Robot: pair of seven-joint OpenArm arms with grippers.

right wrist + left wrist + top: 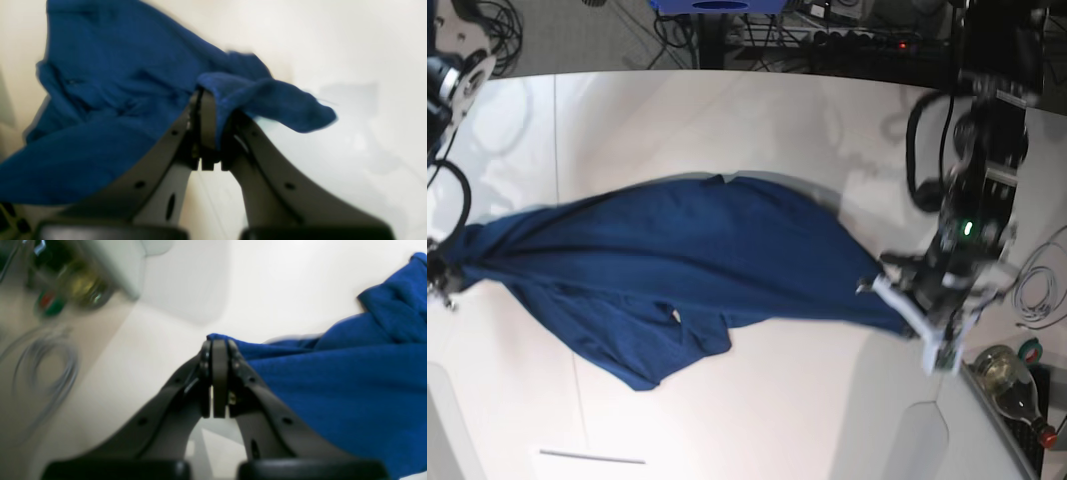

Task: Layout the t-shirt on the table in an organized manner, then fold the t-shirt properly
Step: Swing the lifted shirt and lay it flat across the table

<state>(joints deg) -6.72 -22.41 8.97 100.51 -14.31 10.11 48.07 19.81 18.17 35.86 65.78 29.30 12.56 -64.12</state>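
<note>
The dark blue t-shirt (pixel 687 260) hangs stretched across the white table (pixel 757 120) between my two arms, with a loose flap drooping at its lower middle. My left gripper (pixel 899 308), on the right of the base view, is shut on one end of the shirt. In the left wrist view its fingertips (pixel 218 345) pinch a corner of the t-shirt (pixel 333 390). My right gripper (pixel 441 268), at the base view's left edge, is shut on the other end. In the right wrist view the right gripper (pixel 207 96) clamps a fold of the t-shirt (pixel 100 100) above the table (pixel 367 50).
A bottle (pixel 1009 382) and coiled grey cables (pixel 1039 288) lie off the table's curved right edge, near my left arm. The cables (pixel 46 370) and the bottle (pixel 83 283) also show in the left wrist view. A thin seam (pixel 557 200) crosses the tabletop at left.
</note>
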